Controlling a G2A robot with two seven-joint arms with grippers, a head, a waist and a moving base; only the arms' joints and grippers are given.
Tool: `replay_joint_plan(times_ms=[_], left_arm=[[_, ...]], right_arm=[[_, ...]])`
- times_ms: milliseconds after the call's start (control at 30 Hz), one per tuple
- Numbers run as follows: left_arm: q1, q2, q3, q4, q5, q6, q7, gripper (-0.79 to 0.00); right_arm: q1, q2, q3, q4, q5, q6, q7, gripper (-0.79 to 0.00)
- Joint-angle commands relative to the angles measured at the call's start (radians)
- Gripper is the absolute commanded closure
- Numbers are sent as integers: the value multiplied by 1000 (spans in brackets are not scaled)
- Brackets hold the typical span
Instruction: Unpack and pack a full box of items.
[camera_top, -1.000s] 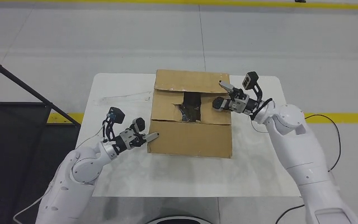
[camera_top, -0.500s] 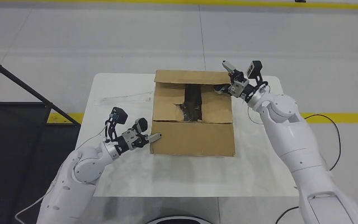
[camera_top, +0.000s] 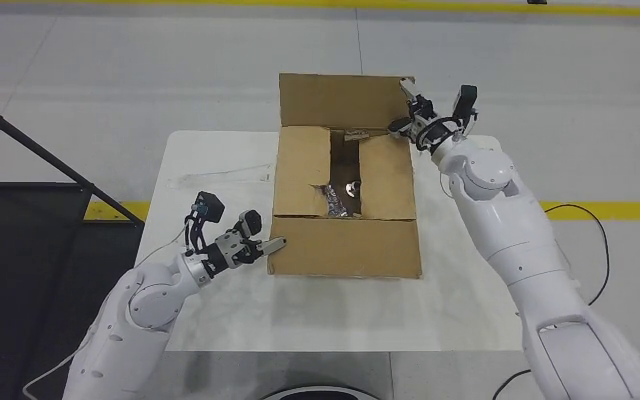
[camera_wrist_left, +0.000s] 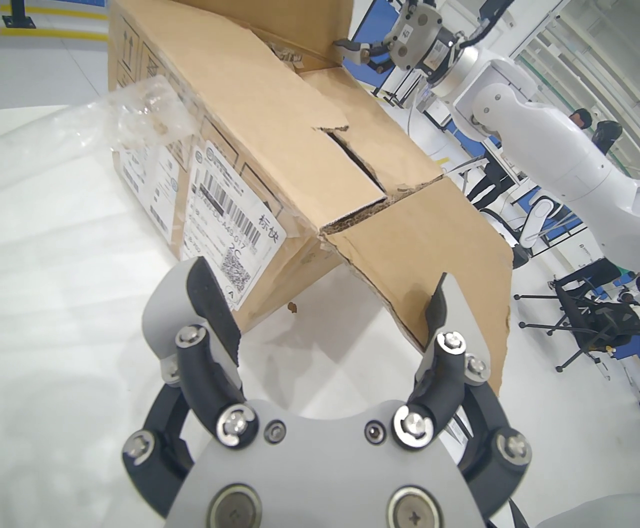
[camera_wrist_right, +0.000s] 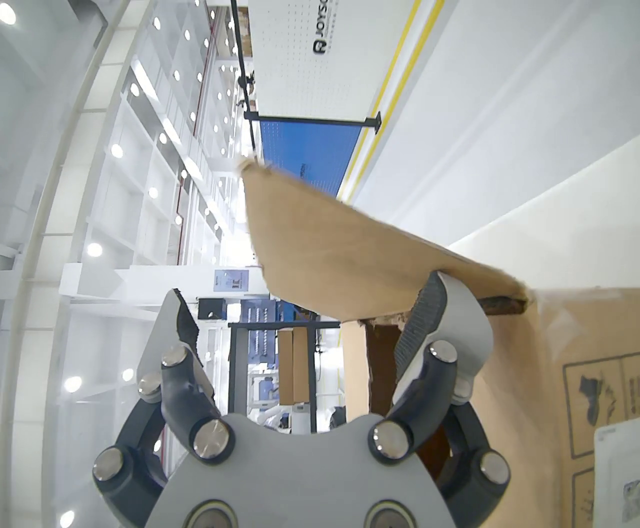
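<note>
White surface (camera_top: 200, 300), brown box (camera_top: 345, 250) sitting square in the middle. Right claw (camera_top: 412, 112) is at the far right corner, fingers spread, one pressed against the far flap (camera_top: 340, 97) to prop it upright and expose the wrapped items (camera_top: 345, 190). Left claw (camera_top: 262, 232), released too, hovers just beside the near left corner, likely ready to steady the box.

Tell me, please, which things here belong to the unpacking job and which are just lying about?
Job: cardboard box, its raised back flap, items inside, left gripper, right gripper.
Lying about: clear plastic wrap on the table beside the box.
</note>
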Motion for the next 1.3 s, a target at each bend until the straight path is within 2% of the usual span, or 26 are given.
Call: replay_joint_plan(times_ms=[0,133,333,567,833,1067,1267], left_arm=[[0,1,2,0,0,-1,0,-785],[2,2,8,-1,2,-3,-2,-785],[9,4,14,-6,4,-5,0,-785],[19,6,22,-10,10,-7,2,-785],[33,10,18,-18,13,-11,7,-785],[37,14,13,-32,12,-17,4,-785],[40,18,-16,-33,-10,-20,29,-785]], right_arm=[[14,-15,-16,21,-8,-6,-49,-785],[50,-46,-43,73,-21,-33,-131,-785],[101,-88,-72,149,-30,-73,-186,-785],[159,-138,-120,240,-80,-18,-228,-785],[198,-186,-144,354,-99,9,-214,-785],[212,-195,-108,417,-84,-76,-199,-785],[200,-167,-35,442,-59,-187,-208,-785]])
